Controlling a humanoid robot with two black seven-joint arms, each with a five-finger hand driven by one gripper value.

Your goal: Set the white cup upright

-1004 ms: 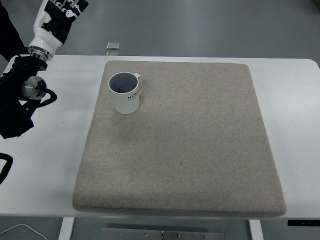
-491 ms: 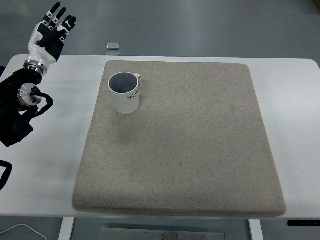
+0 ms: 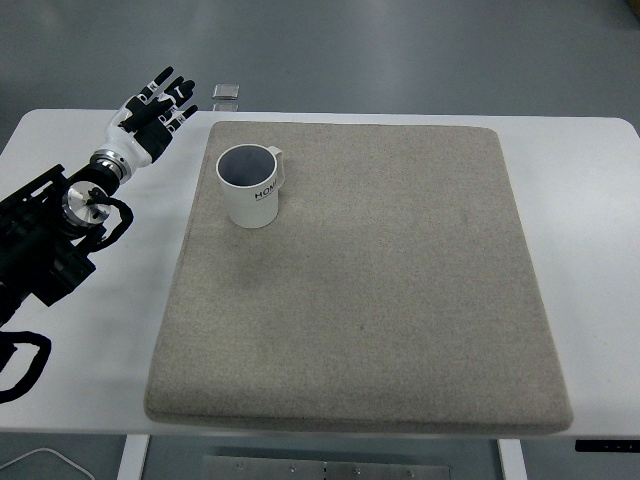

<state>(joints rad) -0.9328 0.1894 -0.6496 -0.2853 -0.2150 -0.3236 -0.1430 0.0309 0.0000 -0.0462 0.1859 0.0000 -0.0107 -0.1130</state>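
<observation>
— Swinging lower and rightward, the left hand [image 3: 150, 118] nears the white cup [image 3: 250, 186], fingers spread, holding nothing.
— And the cup?
— Upright on the grey mat [image 3: 380, 300], its far-left corner.

A robotics lab: a plain white tabletop [image 3: 90, 330] on an adjustable frame carries a grey felt mat [image 3: 380, 290], above bare grey flooring [image 3: 400, 50].

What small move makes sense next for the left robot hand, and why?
Probably none toward the white cup: it stands upright on the grey mat, mouth up, untouched. The left robot hand is open over the table, left of the mat and clear of the cup. Drawing back to rest seems the sensible move.
</observation>
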